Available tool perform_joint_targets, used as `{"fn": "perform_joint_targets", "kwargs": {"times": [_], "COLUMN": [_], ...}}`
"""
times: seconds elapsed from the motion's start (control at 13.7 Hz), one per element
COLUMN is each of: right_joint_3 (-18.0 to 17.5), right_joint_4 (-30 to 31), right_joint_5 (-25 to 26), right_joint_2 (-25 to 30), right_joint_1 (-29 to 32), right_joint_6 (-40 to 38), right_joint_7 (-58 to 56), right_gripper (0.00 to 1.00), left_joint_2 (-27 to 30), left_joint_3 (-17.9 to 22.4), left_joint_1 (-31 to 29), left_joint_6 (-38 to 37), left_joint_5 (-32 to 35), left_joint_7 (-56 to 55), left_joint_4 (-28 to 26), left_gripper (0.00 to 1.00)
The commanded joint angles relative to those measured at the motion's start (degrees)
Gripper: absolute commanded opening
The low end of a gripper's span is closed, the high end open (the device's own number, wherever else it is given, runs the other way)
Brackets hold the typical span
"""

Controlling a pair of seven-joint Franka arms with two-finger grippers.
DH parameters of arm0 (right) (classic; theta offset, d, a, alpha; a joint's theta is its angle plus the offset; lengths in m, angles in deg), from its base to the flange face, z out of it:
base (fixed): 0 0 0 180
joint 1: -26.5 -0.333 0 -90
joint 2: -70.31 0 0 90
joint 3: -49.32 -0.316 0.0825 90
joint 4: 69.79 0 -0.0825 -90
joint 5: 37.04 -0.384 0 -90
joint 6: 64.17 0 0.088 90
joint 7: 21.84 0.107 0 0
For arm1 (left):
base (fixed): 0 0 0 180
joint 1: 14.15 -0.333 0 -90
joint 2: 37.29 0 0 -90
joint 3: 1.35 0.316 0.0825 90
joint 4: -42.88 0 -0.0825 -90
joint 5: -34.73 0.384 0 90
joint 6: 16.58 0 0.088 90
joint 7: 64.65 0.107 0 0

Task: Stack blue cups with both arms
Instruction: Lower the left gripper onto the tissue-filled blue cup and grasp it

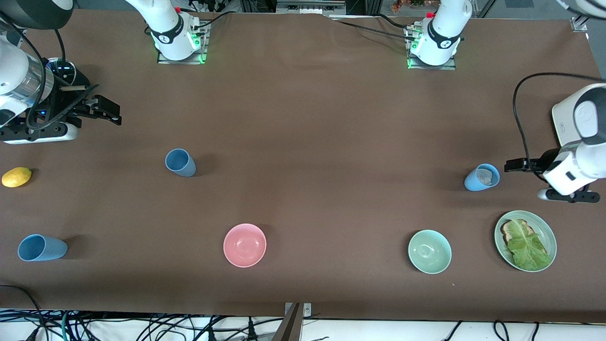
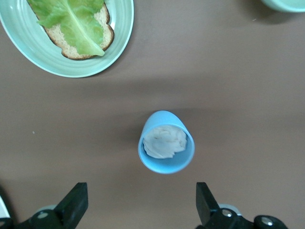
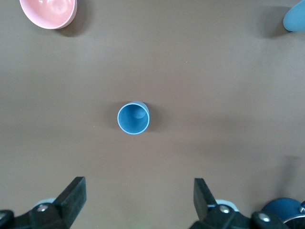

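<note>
- Watching my right gripper over the table at the right arm's end, fingers spread with nothing between them; the slate-blue cup stands upright on the table, well apart from it, toward the middle.
- My left gripper hangs at the left arm's end, fingers spread wide and empty; the sky-blue cup sits well below its tips, something pale inside.
- Green plate with bread and lettuce lies near that gripper.

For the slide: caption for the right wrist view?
Open right gripper above an empty, upright slate-blue cup; pink bowl at the frame edge.
</note>
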Motion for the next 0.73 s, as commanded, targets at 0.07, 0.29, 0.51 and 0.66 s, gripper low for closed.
{"fn": "perform_joint_targets", "kwargs": {"times": [0.07, 0.29, 0.51, 0.66], "right_joint_3": [-0.01, -0.1, -0.1, -0.1], "right_joint_4": [2.08, 3.49, 4.37, 4.37], "right_joint_5": [-0.33, -0.33, -0.33, -0.33], "right_joint_2": [0.75, 0.66, 0.22, -0.57], "right_joint_1": [0.23, 0.14, 0.14, 0.14], "right_joint_6": [1.94, 3.44, 5.19, 6.16], "right_joint_7": [-0.28, -0.2, -0.2, -0.2], "right_gripper": [1.0, 1.0, 1.0, 1.0], "left_joint_2": [-1.89, -4.18, -4.01, -4.27], "left_joint_3": [-0.49, -0.58, -0.93, -0.85], "left_joint_1": [-1.77, -1.77, -1.77, -1.85], "left_joint_6": [4.89, 7.09, 10.68, 14.9], "left_joint_5": [1.18, 1.18, 0.83, 1.09], "left_joint_7": [3.2, 3.2, 3.2, 3.46], "left_joint_4": [-2.93, -4.15, -8.1, -10.13], "left_gripper": [1.0, 1.0, 1.0, 0.97]}}
